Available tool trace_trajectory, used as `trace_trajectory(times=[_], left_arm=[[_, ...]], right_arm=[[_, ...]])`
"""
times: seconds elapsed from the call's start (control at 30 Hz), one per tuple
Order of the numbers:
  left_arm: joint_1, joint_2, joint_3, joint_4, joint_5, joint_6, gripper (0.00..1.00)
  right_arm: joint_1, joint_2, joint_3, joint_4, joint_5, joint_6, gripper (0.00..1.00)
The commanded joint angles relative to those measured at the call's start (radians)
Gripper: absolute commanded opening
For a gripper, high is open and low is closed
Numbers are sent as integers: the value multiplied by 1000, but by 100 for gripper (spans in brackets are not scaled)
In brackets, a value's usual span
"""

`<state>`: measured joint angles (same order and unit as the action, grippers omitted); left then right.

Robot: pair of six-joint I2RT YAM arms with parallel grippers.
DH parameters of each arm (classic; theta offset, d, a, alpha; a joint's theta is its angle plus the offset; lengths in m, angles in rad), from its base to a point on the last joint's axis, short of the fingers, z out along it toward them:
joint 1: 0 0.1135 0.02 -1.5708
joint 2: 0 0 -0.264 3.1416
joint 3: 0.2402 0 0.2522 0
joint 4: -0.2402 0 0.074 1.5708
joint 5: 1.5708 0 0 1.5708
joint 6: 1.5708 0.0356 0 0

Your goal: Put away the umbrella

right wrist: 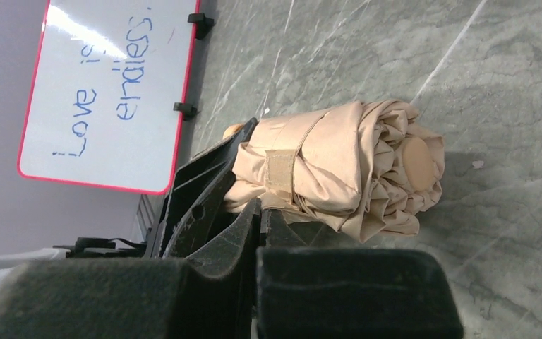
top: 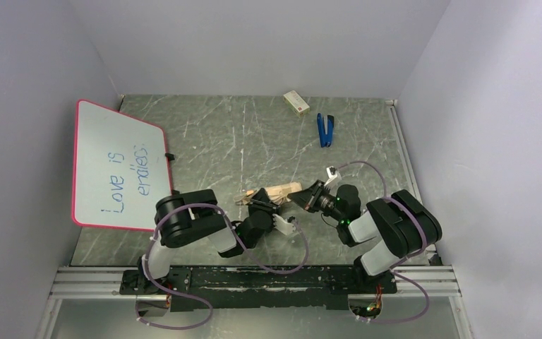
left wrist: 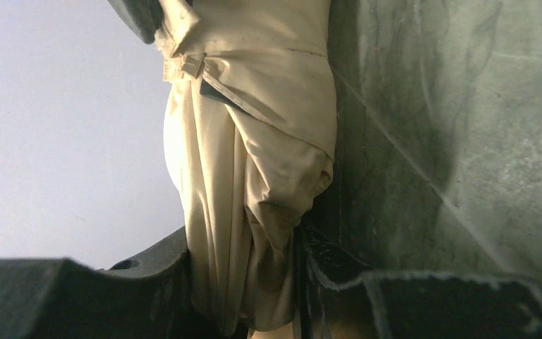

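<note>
The rolled beige fabric umbrella [right wrist: 339, 166], laid crosswise, is clamped in the left jaws; the right jaws are pressed together, empty, beside its end.

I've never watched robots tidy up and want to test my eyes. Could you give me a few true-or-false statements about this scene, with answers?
1. The umbrella is folded up, with its strap wrapped round it. True.
2. The left gripper is closed on the umbrella. True.
3. The right gripper is wide open. False: it is shut, gripping nothing.
4. The whiteboard is blank. False: it carries blue handwriting.
5. The blue tool lies on the whiteboard. False: it lies on the table, near the small box.
</note>
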<state>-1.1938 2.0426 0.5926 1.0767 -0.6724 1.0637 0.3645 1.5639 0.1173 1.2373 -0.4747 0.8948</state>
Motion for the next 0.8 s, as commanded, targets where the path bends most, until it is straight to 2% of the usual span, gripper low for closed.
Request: trace_trajectory(times=[0.0, 0.27, 0.77], left_arm=[[-29, 62, -44, -160, 51, 27, 5], [-57, 72, -56, -143, 52, 53, 5], [-110, 67, -56, -159, 71, 68, 5]], right_arm=[[-9, -36, 90, 97, 17, 38, 0], [-9, -10, 160, 38, 57, 86, 0], [-7, 21, 290, -217, 64, 42, 0]])
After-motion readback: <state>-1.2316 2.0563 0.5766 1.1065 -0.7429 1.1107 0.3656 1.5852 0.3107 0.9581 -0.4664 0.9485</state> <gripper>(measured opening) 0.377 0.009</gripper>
